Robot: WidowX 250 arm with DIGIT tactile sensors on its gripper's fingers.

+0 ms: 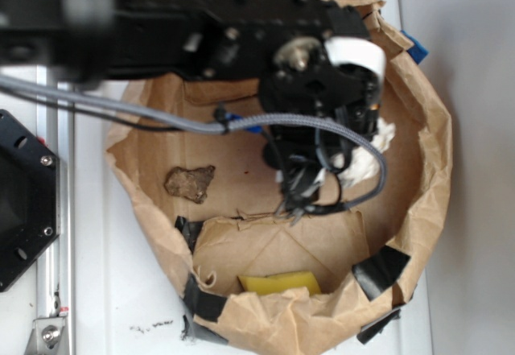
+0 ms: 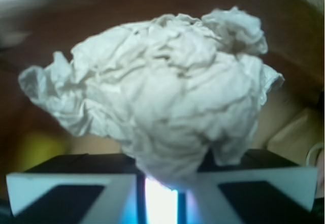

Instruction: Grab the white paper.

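Note:
The white paper is a lumpy, wrinkled wad that fills most of the wrist view. Its lower end is pinched in the narrow gap between the two pale fingers of my gripper, which is shut on it. In the exterior view the gripper hangs inside the ring of brown paper. Part of the white paper shows just right of the black fingers, and the arm hides the rest of it.
A brown paper wall, patched with black tape, rings the workspace. A brown rock-like lump lies at the left inside it. A yellow block sits near the front wall. A metal rail runs along the left.

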